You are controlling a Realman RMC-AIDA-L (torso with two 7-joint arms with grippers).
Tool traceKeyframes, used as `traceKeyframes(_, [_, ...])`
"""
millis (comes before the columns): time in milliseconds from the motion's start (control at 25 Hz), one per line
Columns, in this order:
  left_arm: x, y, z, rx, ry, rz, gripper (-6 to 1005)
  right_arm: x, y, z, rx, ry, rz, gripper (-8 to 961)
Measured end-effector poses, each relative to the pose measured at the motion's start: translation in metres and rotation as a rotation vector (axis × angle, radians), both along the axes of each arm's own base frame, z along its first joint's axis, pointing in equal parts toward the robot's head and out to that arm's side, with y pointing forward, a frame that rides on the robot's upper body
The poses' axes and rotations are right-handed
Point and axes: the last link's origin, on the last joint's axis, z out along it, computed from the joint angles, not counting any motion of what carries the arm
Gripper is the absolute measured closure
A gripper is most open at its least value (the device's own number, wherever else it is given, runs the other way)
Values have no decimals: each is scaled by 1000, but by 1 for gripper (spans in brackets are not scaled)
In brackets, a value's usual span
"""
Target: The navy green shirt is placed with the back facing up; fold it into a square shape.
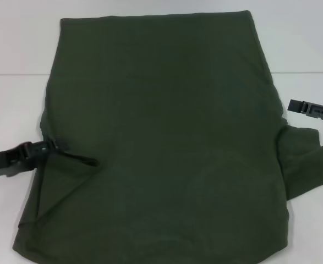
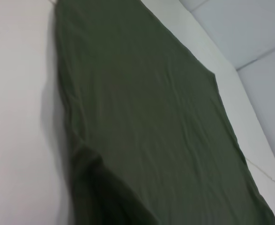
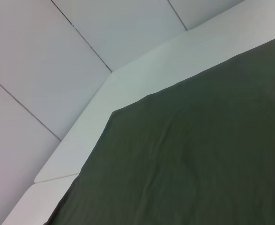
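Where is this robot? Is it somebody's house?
Probably not a house; more likely a lab or test room. The navy green shirt lies on a plain white table, pale panelled walls stand behind it, and the black left gripper is open at its sleeve.

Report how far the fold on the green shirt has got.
Done: the navy green shirt lies flat, plain side up, on the white table. In hand: the left gripper is at the left sleeve, turning it in over the body. Left: the right sleeve lies spread, with the right gripper just beyond it; the square folds are not made.
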Motion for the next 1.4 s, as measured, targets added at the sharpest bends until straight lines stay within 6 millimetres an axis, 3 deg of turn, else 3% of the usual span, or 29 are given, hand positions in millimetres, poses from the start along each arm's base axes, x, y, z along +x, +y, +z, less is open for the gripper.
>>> traceKeyframes(280, [24,-22,-2,-153,-75,-206,108,1,-1,0,1,0,-4,8])
traceKeyframes(400, [23,-27,4,-159,-100,-198,108,2,-1,0,3,-2,-2,8])
traceKeyframes(600, [7,-13,0,-40,-73,-64,109,2,-2,0,3,-2,-3,8])
traceKeyframes(880, [5,4,-14,-6,-65,46,110,3,-4,1,1,6,-1,9])
traceKeyframes(1040, [20,17,-29,-8,-63,7,111,2,-5,1,-6,14,0,9])
traceKeyframes(1160, [42,17,-27,11,-108,-176,111,2,-6,2,-9,14,6,9])
traceKeyframes(1400, [28,2,-11,31,-113,-191,112,11,-13,16,-15,3,-1,8])
